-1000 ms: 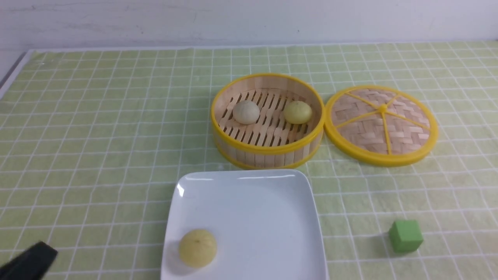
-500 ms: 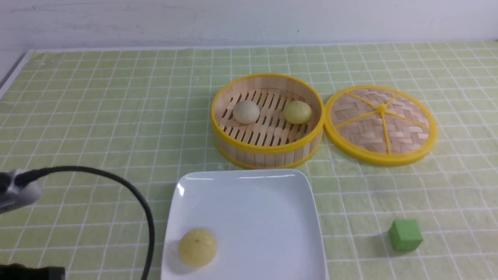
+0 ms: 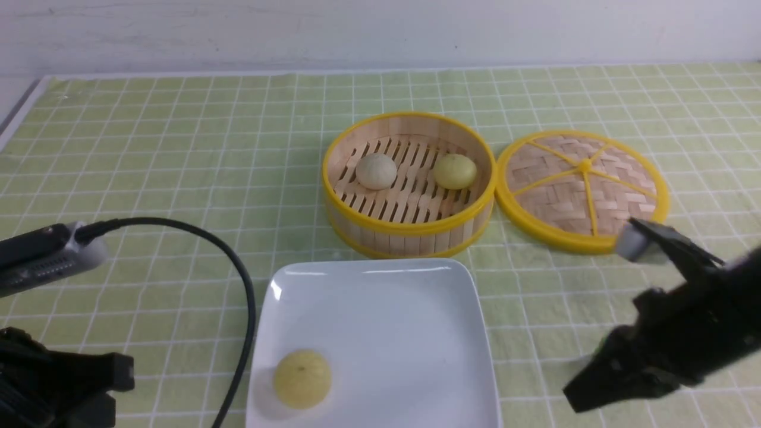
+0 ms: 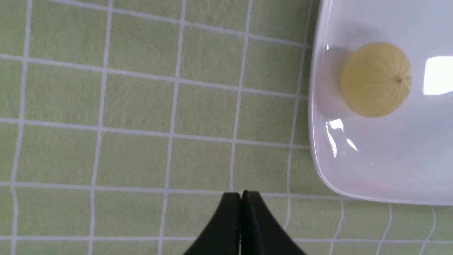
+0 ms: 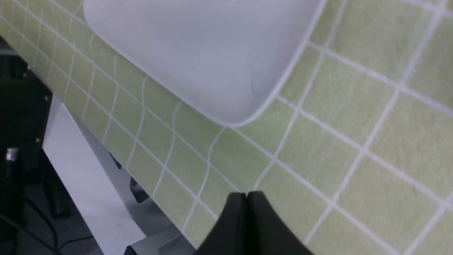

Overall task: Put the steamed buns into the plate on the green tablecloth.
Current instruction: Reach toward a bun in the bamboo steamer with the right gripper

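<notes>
The white square plate (image 3: 380,309) lies on the green tablecloth (image 3: 178,178) at the near middle. One pale yellow bun (image 3: 301,378) sits in its near left corner and also shows in the left wrist view (image 4: 376,79). An off-white bun (image 3: 376,171) and a second pale yellow bun (image 3: 455,171) sit in the bamboo steamer basket (image 3: 409,229) behind the plate. My left gripper (image 4: 241,195) is shut and empty over the cloth, left of the plate. My right gripper (image 5: 246,195) is shut and empty over the cloth by the plate's near right corner (image 5: 233,117).
The woven lid (image 3: 582,190) lies flat to the right of the basket. My right arm (image 3: 672,339) hides the small green cube. My left arm (image 3: 53,380) with its cable (image 3: 244,309) stands at the near left. The table's near edge shows in the right wrist view.
My left arm has come further up into view at the near left. My right arm has come in from the near right and now covers the green cube. The buns have not moved.
</notes>
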`<move>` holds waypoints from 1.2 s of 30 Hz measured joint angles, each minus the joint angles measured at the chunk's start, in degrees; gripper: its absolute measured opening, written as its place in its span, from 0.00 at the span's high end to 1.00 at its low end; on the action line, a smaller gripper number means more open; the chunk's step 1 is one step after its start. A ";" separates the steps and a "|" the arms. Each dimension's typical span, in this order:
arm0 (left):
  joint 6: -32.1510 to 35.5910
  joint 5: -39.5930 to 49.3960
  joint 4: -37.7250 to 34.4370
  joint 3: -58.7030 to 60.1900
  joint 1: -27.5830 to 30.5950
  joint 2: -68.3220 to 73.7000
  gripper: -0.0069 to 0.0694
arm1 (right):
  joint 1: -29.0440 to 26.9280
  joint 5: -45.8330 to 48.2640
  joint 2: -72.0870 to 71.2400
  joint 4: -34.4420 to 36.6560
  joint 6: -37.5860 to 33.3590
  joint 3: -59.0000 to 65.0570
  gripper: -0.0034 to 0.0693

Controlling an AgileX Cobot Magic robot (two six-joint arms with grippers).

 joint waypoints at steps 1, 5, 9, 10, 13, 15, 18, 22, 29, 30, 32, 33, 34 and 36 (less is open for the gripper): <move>0.11 -0.17 0.00 0.00 0.00 0.00 0.86 | 2.38 -0.55 2.84 -3.31 3.07 -4.78 0.95; 0.16 -0.36 -0.04 0.00 0.00 0.00 0.84 | 6.39 -2.10 9.92 -13.67 13.45 -18.38 0.95; 0.10 0.35 -0.04 0.00 0.00 0.00 0.80 | 7.86 -6.59 18.09 -23.70 21.72 -31.44 0.91; -0.03 0.41 -0.04 0.00 0.00 0.00 0.79 | 7.91 -7.11 20.53 -25.35 23.34 -34.04 0.90; -0.30 0.51 -0.15 0.00 0.00 0.00 0.72 | 7.90 -7.47 26.95 -30.48 28.65 -43.79 0.84; -0.33 0.57 -0.15 0.00 0.00 0.00 0.67 | 7.97 -7.51 30.65 -32.75 30.81 -49.88 0.77; -0.33 0.62 -0.20 0.00 0.00 0.00 0.59 | 7.97 -8.49 34.08 -34.75 31.80 -55.56 0.66; -0.33 0.62 -0.20 0.00 0.00 0.00 0.51 | 7.97 -12.97 39.99 -37.82 31.96 -61.43 0.50; -0.33 0.27 -0.20 0.00 0.00 0.00 0.49 | 7.97 -21.17 48.21 -40.30 32.01 -62.49 0.41; -0.33 0.27 -0.20 0.00 0.00 0.00 0.49 | 7.97 -21.92 48.65 -40.25 32.01 -62.74 0.45; -0.33 0.27 -0.20 0.00 0.00 0.00 0.49 | 8.03 -22.18 48.79 -39.81 32.21 -62.90 0.59; -0.33 0.27 -0.20 0.00 0.00 0.00 0.49 | 8.03 -21.93 48.73 -39.16 32.45 -62.91 0.67; -0.33 0.27 -0.20 0.00 0.00 0.00 0.49 | 8.03 -21.39 48.59 -38.09 32.93 -62.96 0.77; -0.33 0.27 -0.20 0.00 0.00 0.00 0.49 | 8.03 -19.79 47.75 -36.11 33.38 -62.96 0.90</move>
